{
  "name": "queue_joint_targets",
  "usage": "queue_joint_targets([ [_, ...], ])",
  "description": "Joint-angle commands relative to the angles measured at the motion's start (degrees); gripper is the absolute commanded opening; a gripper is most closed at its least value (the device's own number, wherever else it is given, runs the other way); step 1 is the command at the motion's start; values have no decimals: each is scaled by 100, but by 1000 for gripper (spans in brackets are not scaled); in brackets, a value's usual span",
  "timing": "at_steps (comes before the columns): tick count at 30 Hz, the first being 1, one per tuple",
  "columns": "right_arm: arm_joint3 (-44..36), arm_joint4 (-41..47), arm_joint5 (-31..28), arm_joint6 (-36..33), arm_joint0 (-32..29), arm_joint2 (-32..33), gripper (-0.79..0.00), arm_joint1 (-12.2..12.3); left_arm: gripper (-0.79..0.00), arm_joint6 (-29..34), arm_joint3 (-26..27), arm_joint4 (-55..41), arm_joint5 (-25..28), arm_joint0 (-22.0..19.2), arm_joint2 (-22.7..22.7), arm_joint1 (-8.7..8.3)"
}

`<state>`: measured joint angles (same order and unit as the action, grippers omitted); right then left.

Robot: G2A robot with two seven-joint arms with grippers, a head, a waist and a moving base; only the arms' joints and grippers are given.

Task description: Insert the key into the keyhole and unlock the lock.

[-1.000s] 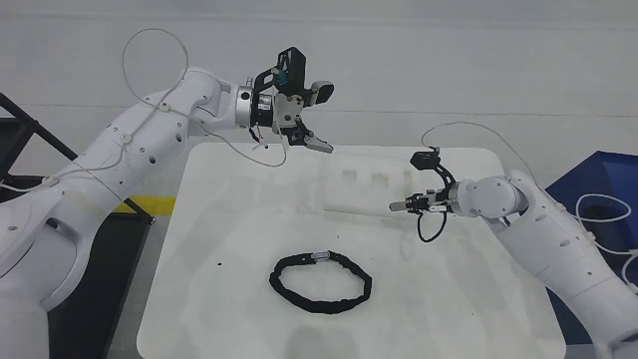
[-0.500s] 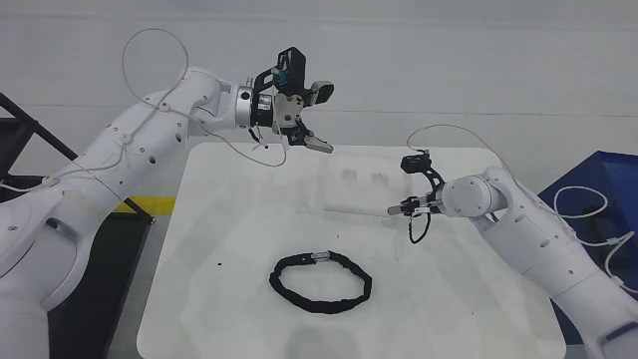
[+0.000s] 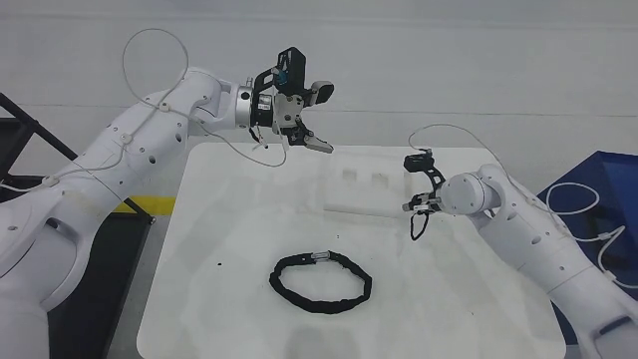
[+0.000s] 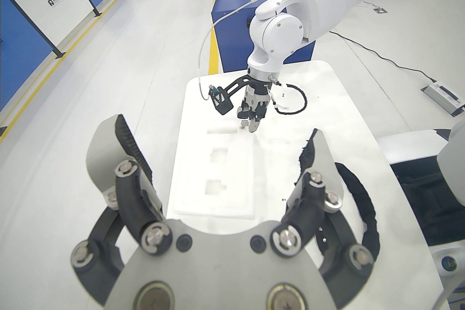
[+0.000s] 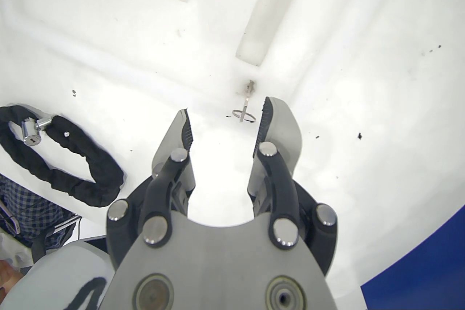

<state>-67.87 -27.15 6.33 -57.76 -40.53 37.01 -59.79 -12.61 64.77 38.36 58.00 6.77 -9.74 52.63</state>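
**Inspector:** As we work outward from the robot's side, what lies nearest?

**Assessor:** The lock (image 3: 319,307). It is a chain loop in a black fabric sleeve, lying flat on the white surface (image 3: 219,289). Its silver cylinder (image 5: 29,135) closes the loop, and the keyhole face is visible from the right wrist. Nothing touches it.

**Inspector:** And the key?

**Assessor:** Farther out, and well apart from the lock. The key (image 5: 246,106) sits on the white foam tray (image 3: 354,194), just off the end of a long slot recess. A thin wire ring passes through its head. The right end effector (image 5: 226,112) is poised directly over it with jaws parted and nothing held. The ring lies just beside one fingertip. I cannot tell whether the blade is pressed into the foam or merely resting on it.

**Inspector:** Handling assessment?

**Assessor:** In my judgement the key is small, light, rigid and smooth, so it is liable to pivot or slip under a narrow pinch. The ring hangs loose and gives no control. I would take hold across the flat faces of the head and leave the blade free. The foam looks soft and may yield if pressed.

**Inspector:** Farthest item?

**Assessor:** The left end effector (image 4: 218,133) hangs over the far corner of the surface, spread wide and empty. It appears available to steady the cylinder.
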Motion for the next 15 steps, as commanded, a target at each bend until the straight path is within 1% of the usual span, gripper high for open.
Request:
queue_joint_targets([
  [1, 19, -59, 43, 42, -1, 2, -425, -16, 0, 2, 0, -2, 0, 0, 0, 0],
  [3, 33, -117, 90, 29, 10, -19, -422, -44, 0, 2, 0, -2, 0, 0, 0, 0],
  [12, 338, -121, 38, 8, 78, -53, -489, -182, 0, 2, 0, -2, 0, 0, 0, 0],
  [15, 419, -129, 58, -7, 99, -57, -539, -224, 0, 2, 0, -2, 0, 0, 0, 0],
])
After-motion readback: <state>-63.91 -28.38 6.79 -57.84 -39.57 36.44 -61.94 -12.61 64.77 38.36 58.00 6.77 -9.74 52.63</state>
